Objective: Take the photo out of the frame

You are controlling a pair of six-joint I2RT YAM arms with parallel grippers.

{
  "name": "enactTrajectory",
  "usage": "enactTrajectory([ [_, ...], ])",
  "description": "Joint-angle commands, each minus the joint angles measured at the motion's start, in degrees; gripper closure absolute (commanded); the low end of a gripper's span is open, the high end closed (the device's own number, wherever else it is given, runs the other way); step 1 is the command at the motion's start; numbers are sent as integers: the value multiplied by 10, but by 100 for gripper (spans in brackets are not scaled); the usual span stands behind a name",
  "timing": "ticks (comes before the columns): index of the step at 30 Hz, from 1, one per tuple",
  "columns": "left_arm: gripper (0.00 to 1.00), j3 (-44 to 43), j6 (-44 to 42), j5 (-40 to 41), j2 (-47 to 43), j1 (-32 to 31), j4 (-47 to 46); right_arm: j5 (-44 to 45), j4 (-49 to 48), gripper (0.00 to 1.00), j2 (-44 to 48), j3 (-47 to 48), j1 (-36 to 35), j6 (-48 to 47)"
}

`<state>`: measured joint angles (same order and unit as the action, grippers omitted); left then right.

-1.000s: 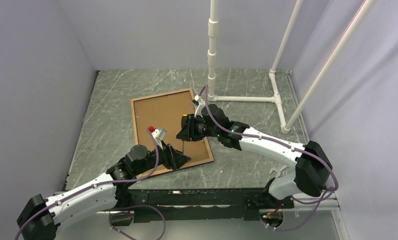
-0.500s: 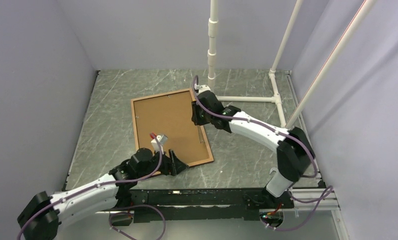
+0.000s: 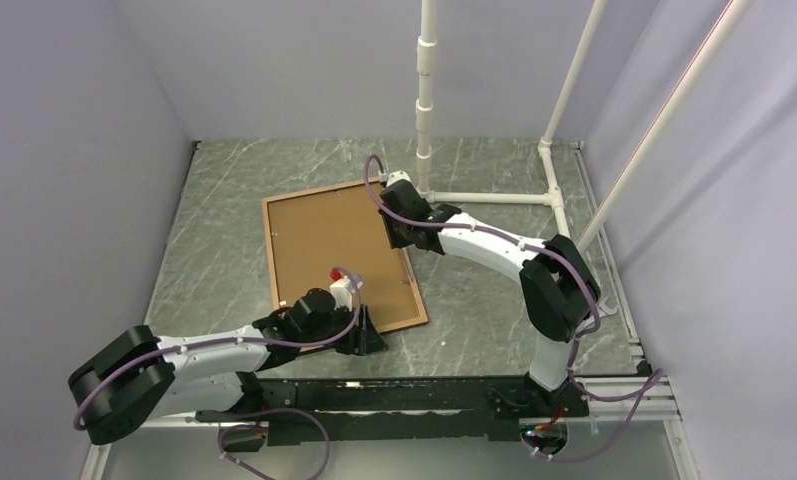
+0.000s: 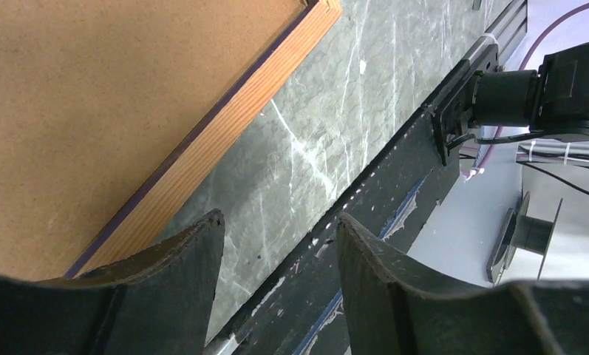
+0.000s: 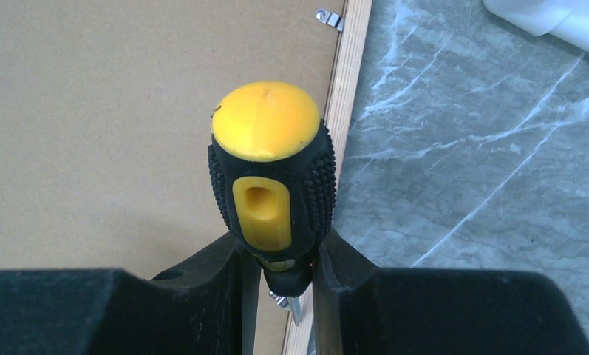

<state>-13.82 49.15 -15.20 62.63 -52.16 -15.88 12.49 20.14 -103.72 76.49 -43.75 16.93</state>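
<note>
The frame point(image 3: 271, 255) lies face down on the table, its wooden rear rim point(image 4: 232, 126) edged with a thin navy line. Inside it the photo shows only its brown hardboard back point(image 3: 324, 240) point(image 4: 92, 96) point(image 5: 114, 111); the printed face is hidden. My right gripper point(image 3: 402, 226) point(image 5: 280, 244) is shut on a screwdriver with a yellow and black handle point(image 5: 270, 159), whose tip points down at the frame's right rim point(image 5: 350, 81) beside a metal clip point(image 5: 328, 16). My left gripper point(image 3: 366, 337) point(image 4: 280, 218) stands open and holds nothing, over the table just off the frame's near rim.
A white pipe stand point(image 3: 426, 100) rises behind the frame, with its base pipes point(image 3: 494, 198) lying to the right. A black rail point(image 3: 404, 395) point(image 4: 395, 192) runs along the near table edge. Grey walls close in left, right and behind.
The right gripper carried the screwdriver from over the backing's middle to the frame's far right rim. The left gripper slid toward the near right corner, widening and then narrowing.
</note>
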Motion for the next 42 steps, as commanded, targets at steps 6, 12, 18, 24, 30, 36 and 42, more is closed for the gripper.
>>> enactTrajectory([
  [6, 40, -37, -2, -11, 43, -4, -41, 3, -35, 100, -16, 39, 4, -12],
  [12, 39, -39, 0, -11, 58, -3, -44, 0, -32, 100, -16, 46, -2, -7],
  [18, 39, -39, 2, -7, 67, -3, -45, 2, -29, 100, -33, 53, -3, -9],
  [24, 38, -41, 1, -5, 73, -3, -45, 18, -21, 100, -42, 57, -4, -18],
  [30, 37, -41, 2, 0, 77, -4, -46, 23, -19, 100, -42, 44, -9, -17],
  [36, 36, -49, 3, 7, 97, -4, -46, 22, -7, 100, -43, 33, -20, -1],
  [42, 36, -55, 1, 14, 119, -4, -47, 5, 2, 100, -37, 13, -20, 29],
])
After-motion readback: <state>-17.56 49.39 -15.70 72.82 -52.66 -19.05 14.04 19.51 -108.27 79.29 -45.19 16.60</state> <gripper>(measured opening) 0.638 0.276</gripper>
